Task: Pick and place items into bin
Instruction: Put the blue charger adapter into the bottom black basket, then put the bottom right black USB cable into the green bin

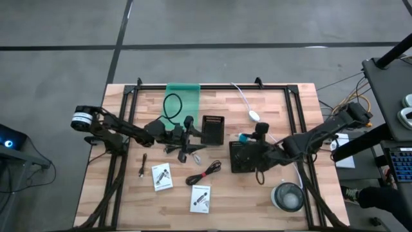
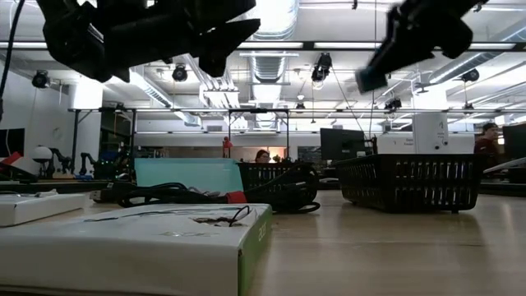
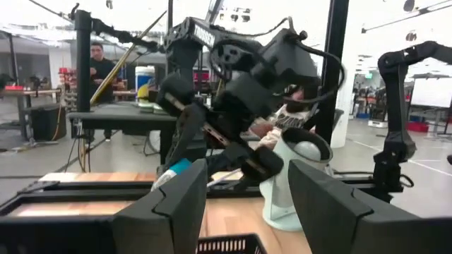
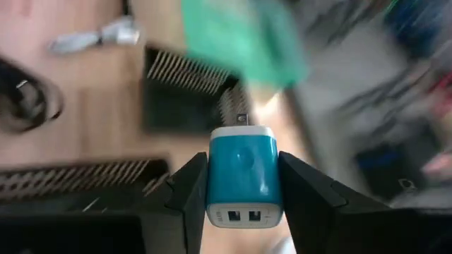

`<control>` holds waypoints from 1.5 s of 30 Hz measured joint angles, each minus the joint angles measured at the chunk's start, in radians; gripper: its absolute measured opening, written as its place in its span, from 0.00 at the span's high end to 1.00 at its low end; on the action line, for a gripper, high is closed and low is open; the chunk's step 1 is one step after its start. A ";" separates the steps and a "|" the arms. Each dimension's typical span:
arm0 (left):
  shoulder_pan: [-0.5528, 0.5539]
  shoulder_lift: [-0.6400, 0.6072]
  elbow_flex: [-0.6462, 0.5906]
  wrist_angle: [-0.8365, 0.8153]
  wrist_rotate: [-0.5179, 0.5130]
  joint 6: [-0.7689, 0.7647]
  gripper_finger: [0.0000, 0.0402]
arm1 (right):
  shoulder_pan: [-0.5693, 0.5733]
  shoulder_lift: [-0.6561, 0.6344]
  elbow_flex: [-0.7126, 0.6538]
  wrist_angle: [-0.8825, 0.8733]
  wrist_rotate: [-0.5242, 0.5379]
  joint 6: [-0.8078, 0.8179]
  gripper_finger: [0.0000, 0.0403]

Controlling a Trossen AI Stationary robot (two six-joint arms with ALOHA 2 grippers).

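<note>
Right tool (image 4: 244, 185) grips the blue charger (image 4: 244, 176); center it over the bin (image 1: 244, 156) before releasing. Left tool (image 3: 244, 190) open, idle

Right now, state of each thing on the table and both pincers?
right pincer: shut on blue-white USB charger, held over the table by the bins
left pincer: open, holding nothing
two black bins: upright on the table
two white packets: flat on the table
red-black cable: loose on the table
round white container: upright near the table's edge
</note>
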 joint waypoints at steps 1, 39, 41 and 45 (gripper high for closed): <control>0.000 0.000 -0.002 -0.001 -0.002 0.007 0.54 | -0.006 -0.008 -0.001 -0.036 -0.044 0.065 0.67; 0.002 0.014 -0.023 -0.007 -0.008 0.165 0.54 | -0.224 0.105 -0.029 -0.041 -0.565 0.349 0.47; 0.002 0.014 -0.031 -0.007 -0.008 0.181 0.54 | -0.223 0.102 -0.029 -0.035 -0.560 0.344 0.48; 0.002 0.014 -0.037 -0.009 -0.008 0.182 0.54 | -0.183 0.074 -0.037 0.101 -0.485 0.212 0.52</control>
